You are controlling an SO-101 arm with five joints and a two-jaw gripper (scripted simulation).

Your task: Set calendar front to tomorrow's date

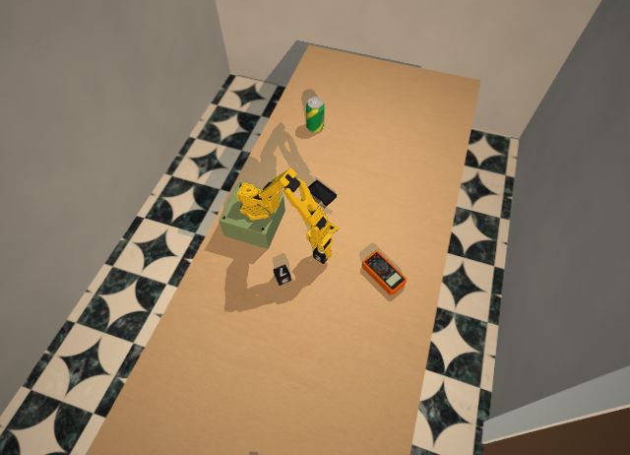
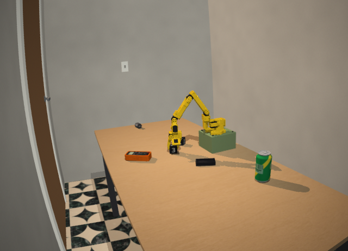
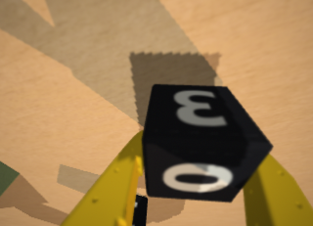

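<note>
My gripper is shut on a black date cube, with one yellow finger on each side of it. In the wrist view the cube shows a 3 and a 0 in white; in the exterior view its 3 faces the camera. The cube is low over the table; I cannot tell whether it touches the top. The second black cube stands on the table to the left of the gripper, apart from it, with a white digit on top. The black tray lies empty on the table behind the arm and also shows in the exterior view.
The arm's green base block stands at the table's left edge. An orange multimeter lies right of the gripper. A green can stands farther back. A small dark object lies near the table's far corner.
</note>
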